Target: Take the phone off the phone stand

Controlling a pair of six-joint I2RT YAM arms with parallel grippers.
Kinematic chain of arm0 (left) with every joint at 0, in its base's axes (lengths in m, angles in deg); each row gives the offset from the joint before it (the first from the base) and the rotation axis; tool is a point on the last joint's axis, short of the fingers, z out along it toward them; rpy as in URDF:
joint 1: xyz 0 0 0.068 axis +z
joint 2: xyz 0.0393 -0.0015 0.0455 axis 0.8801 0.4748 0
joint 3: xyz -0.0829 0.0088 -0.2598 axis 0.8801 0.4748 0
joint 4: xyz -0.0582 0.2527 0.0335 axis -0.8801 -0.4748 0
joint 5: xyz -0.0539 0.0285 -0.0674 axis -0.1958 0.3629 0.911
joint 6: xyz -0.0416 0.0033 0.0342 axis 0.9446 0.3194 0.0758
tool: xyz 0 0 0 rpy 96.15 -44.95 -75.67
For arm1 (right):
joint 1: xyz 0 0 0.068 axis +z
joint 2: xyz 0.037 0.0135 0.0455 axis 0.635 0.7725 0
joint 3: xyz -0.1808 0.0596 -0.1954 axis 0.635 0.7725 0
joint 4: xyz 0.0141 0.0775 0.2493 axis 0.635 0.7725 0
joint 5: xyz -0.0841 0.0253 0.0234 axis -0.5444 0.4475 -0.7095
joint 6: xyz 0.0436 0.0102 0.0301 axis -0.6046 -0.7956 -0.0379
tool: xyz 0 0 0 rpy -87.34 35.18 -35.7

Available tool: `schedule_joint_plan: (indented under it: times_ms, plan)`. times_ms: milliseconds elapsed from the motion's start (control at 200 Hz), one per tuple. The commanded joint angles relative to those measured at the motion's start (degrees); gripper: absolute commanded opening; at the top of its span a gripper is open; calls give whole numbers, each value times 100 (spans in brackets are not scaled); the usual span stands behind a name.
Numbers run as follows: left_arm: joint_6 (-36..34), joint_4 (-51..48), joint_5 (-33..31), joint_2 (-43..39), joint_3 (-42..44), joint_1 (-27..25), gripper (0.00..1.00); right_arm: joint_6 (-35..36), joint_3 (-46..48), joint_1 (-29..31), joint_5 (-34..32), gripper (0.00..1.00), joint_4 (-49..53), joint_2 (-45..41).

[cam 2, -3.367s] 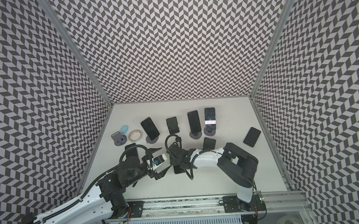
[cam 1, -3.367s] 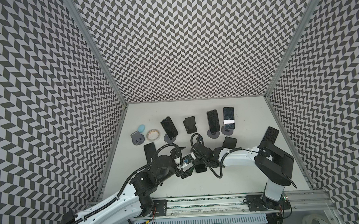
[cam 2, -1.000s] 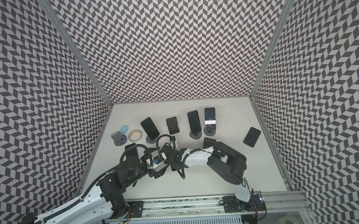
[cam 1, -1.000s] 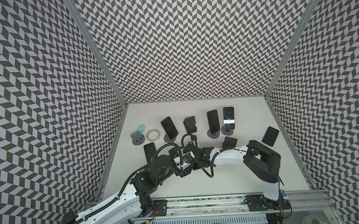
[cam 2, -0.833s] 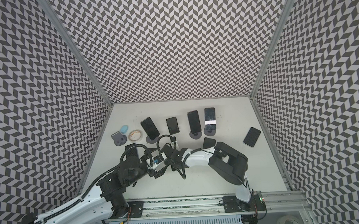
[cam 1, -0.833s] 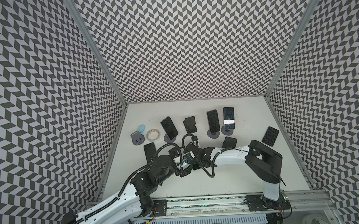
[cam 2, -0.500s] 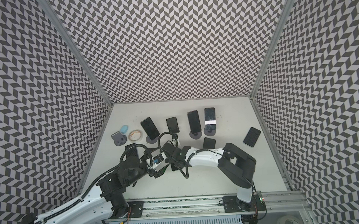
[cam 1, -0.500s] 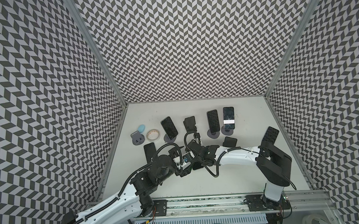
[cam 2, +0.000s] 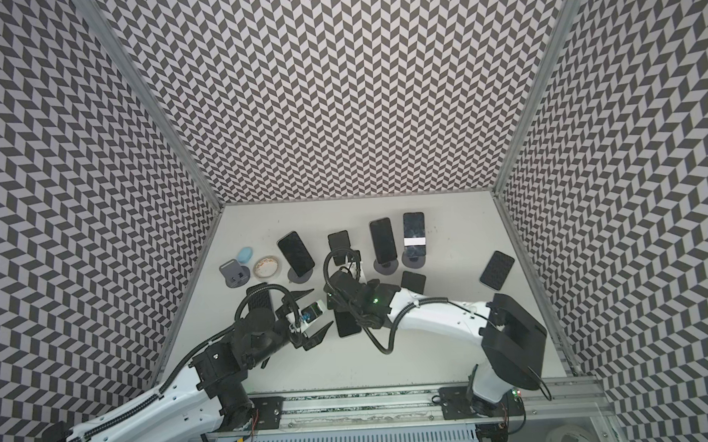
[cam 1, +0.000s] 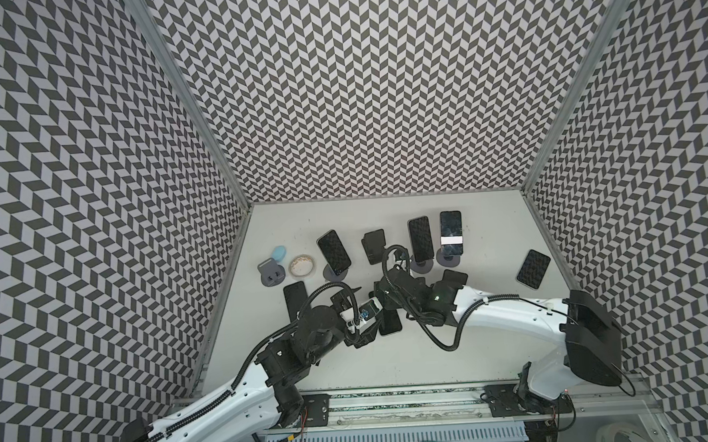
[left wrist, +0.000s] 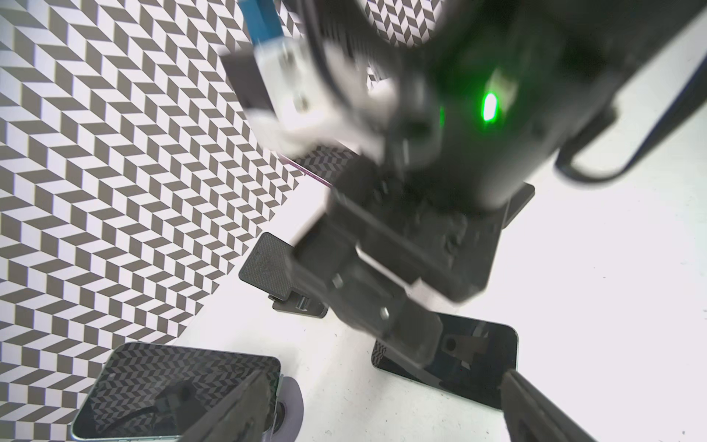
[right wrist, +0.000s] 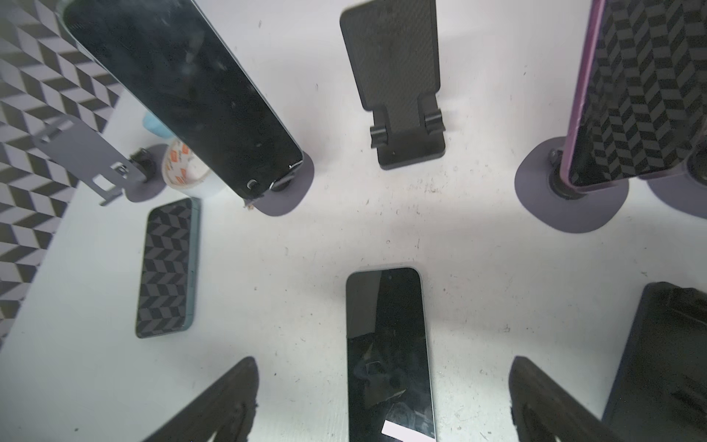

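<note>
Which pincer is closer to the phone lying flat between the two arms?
Right. The right pincer hangs open directly over the phone; the left pincer is open beside it.

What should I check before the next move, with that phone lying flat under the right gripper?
1. Right gripper open, empty: ok.
2. Left gripper open, empty: ok.
3. Flat phone lying on the table, not gripped: ok.
4. Black folding stand empty: ok.
5. Every phone off its stand: not ok; the tilted phone, the purple-edged phone and the white-strip phone sit on round stands.
6. Clearance between the grippers: cannot tell; they look close in both top views.
</note>
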Motion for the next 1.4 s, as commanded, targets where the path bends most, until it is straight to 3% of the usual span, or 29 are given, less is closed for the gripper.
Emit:
schedule_joint_plan:
  times_ms: [0, 406, 696, 1046, 1232, 1397]
  plan:
    - [-72, 2, -21, 11, -123, 25, 95, -78, 140, 28, -286, 100, -17, -481]
    - [-11, -157, 228, 348, -161, 21, 96, 82, 1046, -3, -577, 94, -678, -1972]
    - [-19, -78, 790, 656, -253, -9, 97, 249, 1309, -104, -728, 95, -549, -2400]
    - [-72, 81, 837, 1136, -754, -196, 97, 488, 1580, -376, -610, 96, -603, -2986]
    - [-39, 260, 1012, 1063, -742, -204, 97, 652, 2014, -512, -336, 95, -1058, -3481]
    - [-43, 457, 1160, 814, -745, -196, 97, 689, 2072, -639, -489, 99, -918, -3713]
